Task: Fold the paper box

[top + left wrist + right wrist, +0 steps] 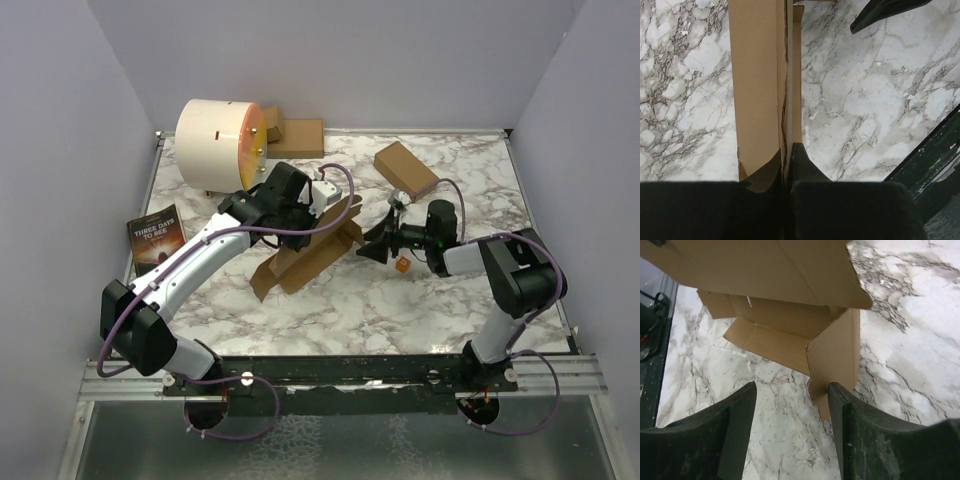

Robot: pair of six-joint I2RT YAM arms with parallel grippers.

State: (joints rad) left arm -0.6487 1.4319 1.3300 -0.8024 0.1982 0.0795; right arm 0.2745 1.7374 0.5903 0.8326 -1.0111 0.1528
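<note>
The brown paper box (pixel 310 248) is held up half-folded over the middle of the marble table, its flaps standing up. My left gripper (pixel 322 205) is shut on a flap of the box (pixel 765 90); the flap's edge runs up between the closed fingertips (pixel 799 160). My right gripper (pixel 375 245) is open at the box's right end. In the right wrist view a small flap (pixel 837 355) hangs between the open fingers, close against the right finger (pixel 845 410); the left finger (pixel 737 410) stands apart from it.
A white cylinder with an orange face (pixel 222 143) stands at the back left, with flat cardboard (pixel 295 137) behind it. A closed brown box (pixel 405 167) lies at the back right. A dark book (pixel 155 238) lies at the left edge. A small orange item (pixel 401 266) lies under the right gripper.
</note>
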